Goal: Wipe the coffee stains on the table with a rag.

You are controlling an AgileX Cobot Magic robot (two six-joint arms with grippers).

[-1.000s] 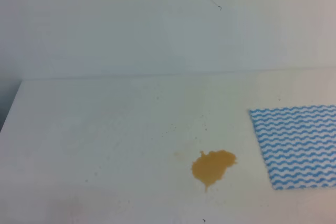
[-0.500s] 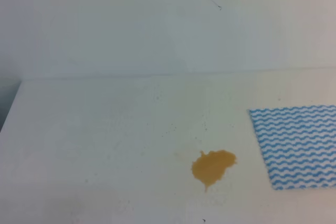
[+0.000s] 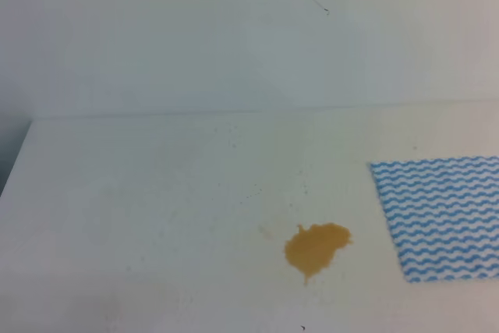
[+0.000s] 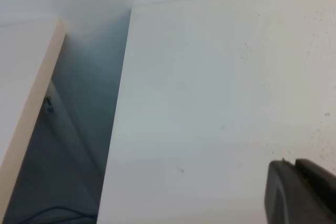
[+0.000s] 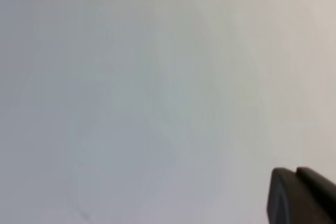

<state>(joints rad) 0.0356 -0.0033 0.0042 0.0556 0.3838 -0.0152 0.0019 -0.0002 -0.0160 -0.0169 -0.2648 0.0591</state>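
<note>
Plainly, the coffee stains (image 3: 316,248) are seen as one orange-brown blotch with a lobed edge, lying untouched on the table (image 3: 140,193). The rag (image 3: 440,216) is spread flat to the right of the blotch, near it but apart, with its right side cut off by the frame edge. Nothing is held and nothing has been wiped, so the task is judged not yet begun: the cloth is still to be picked up, carried to the blotch and rubbed over it.

Neither arm is shown in the high view, where only the blotch, the cloth and a pale wall (image 3: 195,37) behind them are seen. By the left wrist view, far to the left of the blotch, the table's left edge and a dark gap (image 4: 79,145) beside it are shown, along with the left gripper (image 4: 302,192), whose dark fingers appear pressed together with nothing between them. In the right wrist view only a blank pale surface is given, with the right gripper (image 5: 302,195) at the corner, its fingers likewise clenched on nothing. Blotch and cloth are absent from both wrist views.
</note>
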